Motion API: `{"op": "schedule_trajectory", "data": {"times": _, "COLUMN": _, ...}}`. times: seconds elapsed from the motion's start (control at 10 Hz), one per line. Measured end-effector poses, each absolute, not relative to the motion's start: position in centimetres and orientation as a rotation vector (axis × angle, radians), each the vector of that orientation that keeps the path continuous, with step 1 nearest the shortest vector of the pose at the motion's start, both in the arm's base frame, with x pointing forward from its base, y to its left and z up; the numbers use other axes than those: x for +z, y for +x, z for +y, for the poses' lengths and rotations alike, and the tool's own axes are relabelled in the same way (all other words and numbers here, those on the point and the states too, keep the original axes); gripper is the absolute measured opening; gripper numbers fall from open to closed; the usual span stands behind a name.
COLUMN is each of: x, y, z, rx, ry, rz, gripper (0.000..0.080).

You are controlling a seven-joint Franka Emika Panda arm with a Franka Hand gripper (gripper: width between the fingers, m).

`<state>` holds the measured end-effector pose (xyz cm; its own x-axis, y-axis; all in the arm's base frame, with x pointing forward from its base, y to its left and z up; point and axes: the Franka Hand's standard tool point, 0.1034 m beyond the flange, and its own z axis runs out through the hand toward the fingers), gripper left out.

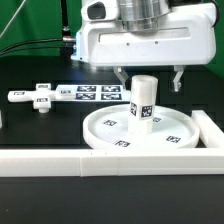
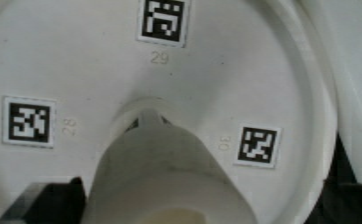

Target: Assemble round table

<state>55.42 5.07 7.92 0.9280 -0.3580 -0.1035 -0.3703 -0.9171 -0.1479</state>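
The large rimmed round disc (image 1: 140, 130) lies flat on the black table by the white border bars. The short cylinder leg (image 1: 143, 100) stands upright on the disc's middle, with tags on its side. My gripper (image 1: 150, 78) hangs straight above the leg, open, with one finger on each side of the leg's top and a gap to each. In the wrist view the leg (image 2: 160, 165) rises toward the camera from the disc (image 2: 89, 60), and my dark fingertips (image 2: 45, 208) show at the corners. The cross-shaped base (image 1: 35, 97) lies at the exterior view's left.
The marker board (image 1: 92, 93) lies behind the disc, between it and the cross-shaped base. A long white border bar (image 1: 90, 160) runs along the front and another (image 1: 214, 130) along the exterior view's right, both close to the disc.
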Motion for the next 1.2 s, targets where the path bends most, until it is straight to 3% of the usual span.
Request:
{"op": "schedule_trajectory", "data": {"times": 0.6, "x": 8.24, "y": 55.92, "z": 4.79, "rx": 0.035, "ry": -2.992, "rz": -0.293, "gripper": 0.0649}}
{"op": "schedule_trajectory", "data": {"times": 1.2, "x": 7.96, "y": 55.61, "z": 4.47, "rx": 0.007, "ry": -2.889, "rz": -0.854, "gripper": 0.0649}}
